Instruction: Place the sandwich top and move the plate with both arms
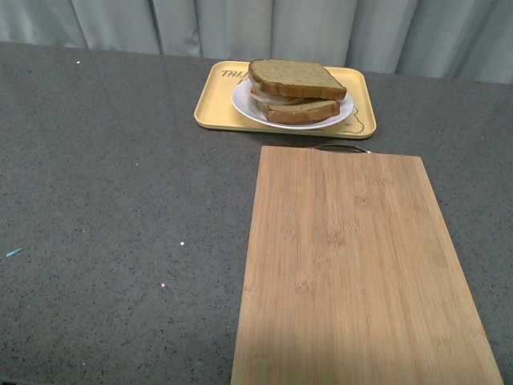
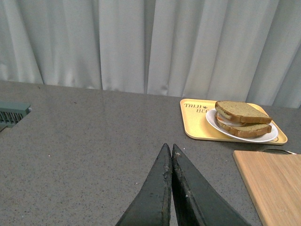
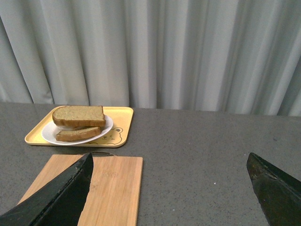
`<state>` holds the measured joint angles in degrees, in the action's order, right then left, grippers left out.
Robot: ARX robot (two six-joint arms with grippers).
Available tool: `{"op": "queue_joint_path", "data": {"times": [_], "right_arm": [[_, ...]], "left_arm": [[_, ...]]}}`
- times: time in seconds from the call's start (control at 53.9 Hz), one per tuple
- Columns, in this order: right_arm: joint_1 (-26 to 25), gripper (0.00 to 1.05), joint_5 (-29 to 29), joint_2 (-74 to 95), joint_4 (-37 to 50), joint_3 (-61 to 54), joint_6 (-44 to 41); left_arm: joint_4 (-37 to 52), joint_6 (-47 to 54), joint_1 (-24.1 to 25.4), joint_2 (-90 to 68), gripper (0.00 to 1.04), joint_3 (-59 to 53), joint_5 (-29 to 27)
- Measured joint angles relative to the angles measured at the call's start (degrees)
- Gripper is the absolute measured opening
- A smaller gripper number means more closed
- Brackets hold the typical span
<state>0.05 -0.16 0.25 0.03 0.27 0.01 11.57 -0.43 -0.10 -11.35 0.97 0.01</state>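
Observation:
The sandwich top, a speckled tan-green slice with a brown crust, lies on a stack with a white egg layer and a lower slice. The stack sits on the round white plate, which stands on a yellow tray at the back. The sandwich top also shows in the left wrist view and the right wrist view. Neither arm shows in the front view. My left gripper is shut and empty, well short of the tray. My right gripper is wide open and empty, over the counter by the board.
A bamboo cutting board lies lengthwise in front of the tray, with a thin metal handle at its far end. The dark speckled counter stretches to the left. A grey curtain hangs behind. A grey vent sits at the counter's left.

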Motion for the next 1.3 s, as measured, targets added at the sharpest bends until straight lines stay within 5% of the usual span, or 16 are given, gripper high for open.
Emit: {"op": "queue_joint_path", "data": {"times": [0.111,0.204,0.39,0.872,1.299], "right_arm": [[0.0,0.95,0.0,0.0,0.0,0.0,0.0],[0.0,0.95,0.0,0.0,0.0,0.0,0.0],[0.0,0.95,0.0,0.0,0.0,0.0,0.0],[0.0,0.95,0.0,0.0,0.0,0.0,0.0],[0.0,0.95,0.0,0.0,0.0,0.0,0.0]], "left_arm": [[-1.2,0.0,0.0,1.2,0.04,0.0,0.0],[-10.9,0.0,0.0,9.6,0.04,0.0,0.0],[-11.4,0.0,0.0,11.0,0.04,0.0,0.0],[-11.4,0.0,0.0,11.1,1.0,0.0,0.0],[-11.4,0.1,0.0,11.1,0.98,0.0,0.0]]}}
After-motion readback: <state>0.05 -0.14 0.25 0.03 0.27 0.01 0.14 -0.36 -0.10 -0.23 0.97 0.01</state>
